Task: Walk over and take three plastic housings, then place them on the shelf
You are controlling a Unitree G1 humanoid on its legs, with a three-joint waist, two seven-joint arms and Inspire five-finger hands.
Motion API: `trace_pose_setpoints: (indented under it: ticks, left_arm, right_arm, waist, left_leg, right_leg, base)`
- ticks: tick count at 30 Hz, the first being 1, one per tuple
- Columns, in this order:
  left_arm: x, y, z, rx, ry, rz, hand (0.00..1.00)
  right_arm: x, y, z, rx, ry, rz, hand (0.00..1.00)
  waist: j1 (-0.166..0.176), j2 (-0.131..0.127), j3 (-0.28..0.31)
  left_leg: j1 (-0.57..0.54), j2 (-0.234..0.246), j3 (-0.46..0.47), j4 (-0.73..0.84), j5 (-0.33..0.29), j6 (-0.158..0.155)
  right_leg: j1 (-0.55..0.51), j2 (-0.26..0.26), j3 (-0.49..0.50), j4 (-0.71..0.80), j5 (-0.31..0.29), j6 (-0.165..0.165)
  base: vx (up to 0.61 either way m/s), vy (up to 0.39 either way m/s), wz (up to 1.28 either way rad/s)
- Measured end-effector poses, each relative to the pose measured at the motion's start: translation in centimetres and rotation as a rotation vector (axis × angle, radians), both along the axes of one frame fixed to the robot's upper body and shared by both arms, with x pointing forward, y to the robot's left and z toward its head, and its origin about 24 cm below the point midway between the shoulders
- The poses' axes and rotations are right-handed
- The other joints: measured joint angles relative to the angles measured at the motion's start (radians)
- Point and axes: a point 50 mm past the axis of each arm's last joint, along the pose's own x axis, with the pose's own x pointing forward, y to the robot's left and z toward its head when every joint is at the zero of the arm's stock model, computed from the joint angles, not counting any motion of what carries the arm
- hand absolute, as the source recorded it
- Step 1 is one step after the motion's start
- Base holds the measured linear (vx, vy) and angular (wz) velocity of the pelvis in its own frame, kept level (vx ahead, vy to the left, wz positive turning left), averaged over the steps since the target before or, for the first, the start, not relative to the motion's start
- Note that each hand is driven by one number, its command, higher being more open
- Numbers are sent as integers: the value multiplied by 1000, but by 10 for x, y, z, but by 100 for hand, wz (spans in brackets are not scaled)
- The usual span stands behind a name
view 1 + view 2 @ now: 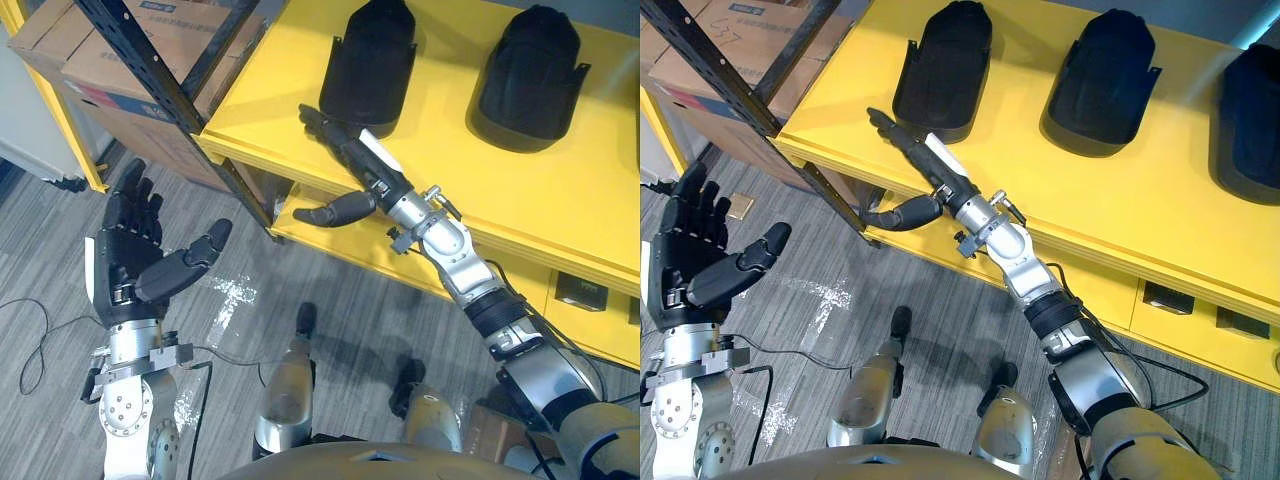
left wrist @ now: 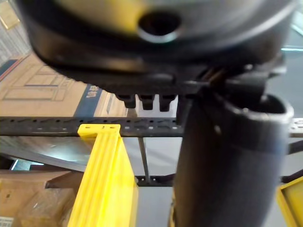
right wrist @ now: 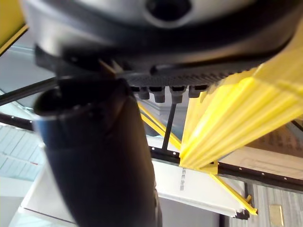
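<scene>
Right hand [image 1: 927, 158]: open. The fingers are straight and are held high in the air, seen against the top of the yellow shelf [image 1: 1120, 205], close to its front left corner. The thumb is spread away from the fingers and is held well above the level of the shelf's front edge. The hand holds nothing. The fingertips are well above the level of the left housing [image 1: 945, 62] and do not touch it.

Left hand [image 1: 135, 250]: open, with the palm turned inward, the fingers spread and the thumb out. It is empty and held over the floor [image 1: 330, 300], well apart from the shelf and off its front left corner.

Housings: three black plastic shells lie on the shelf top in a row running along the shelf. The left housing is nearest the shelf's left end. The middle housing [image 1: 1102, 80] lies apart from it, further along. The right housing [image 1: 1252, 110] lies beyond that.

Surroundings: a black perforated post [image 1: 160, 80] stands at the shelf's left end. Cardboard boxes [image 1: 110, 55] sit behind the post, to the left of the shelf.
</scene>
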Motion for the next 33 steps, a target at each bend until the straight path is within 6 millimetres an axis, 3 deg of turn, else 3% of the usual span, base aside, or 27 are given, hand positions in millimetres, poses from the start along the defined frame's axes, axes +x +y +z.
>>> trace_pose_setpoints:
  ticks: [15, 20, 24, 27, 29, 31, 33]
  left_arm:
    - [8, -23, -7, -61, 28, -96, 100]
    - [8, -27, -9, -83, 37, -112, 100]
    - [8, -26, -9, -113, 33, -114, 100]
    - [7, -26, -10, -113, 37, -114, 100]
    - [7, -26, -10, -114, 41, -109, 100]
    - [7, -26, -10, -115, 40, -107, 100]
    - [7, -26, -10, -114, 39, -108, 100]
  right_arm:
    - [27, -7, 33, 61, -76, -219, 100]
    - [28, -9, 34, 62, -73, -226, 100]
    - [26, -8, 34, 89, -24, -135, 100]
    - [10, -5, 30, 118, 2, -2, 100]
    - [-17, 4, 28, 140, -4, 153, 100]
    - [-33, 11, 36, 139, -53, 238, 100]
    - [-47, 18, 58, 152, -143, 295, 100]
  waist:
    - [-2, 14, 22]
    - [-3, 14, 22]
    - [-5, 14, 22]
    - [-4, 14, 22]
    - [-7, 13, 23]
    - [-15, 9, 25]
    - [-35, 0, 31]
  left_leg:
    - [1, -24, -3, 7, 16, -16]
    - [4, -32, -2, 5, 14, -19]
    - [4, -32, -2, 3, 14, -19]
    - [4, -32, 1, 3, 15, -21]
    - [5, -32, 11, 4, 16, -21]
    - [5, -30, 18, 11, 14, -23]
    - [19, -29, 24, 20, 3, -27]
  right_leg:
    - [-9, -20, 28, 11, -1, 6]
    - [-11, -31, 28, 23, -8, 9]
    - [-12, -31, 28, 21, -8, 9]
    - [-10, -29, 29, 12, -7, 8]
    - [-8, -27, 38, -2, 2, 21]
    - [-1, -23, 48, -9, 13, 36]
    - [13, -19, 53, -22, 16, 38]
  base:
    - [15, -10, -1]
    - [-3, -4, 1]
    - [-5, -27, -1]
    - [17, -28, -2]
    - [59, -39, -12]
    - [67, -37, -12]
    - [33, -33, -10]
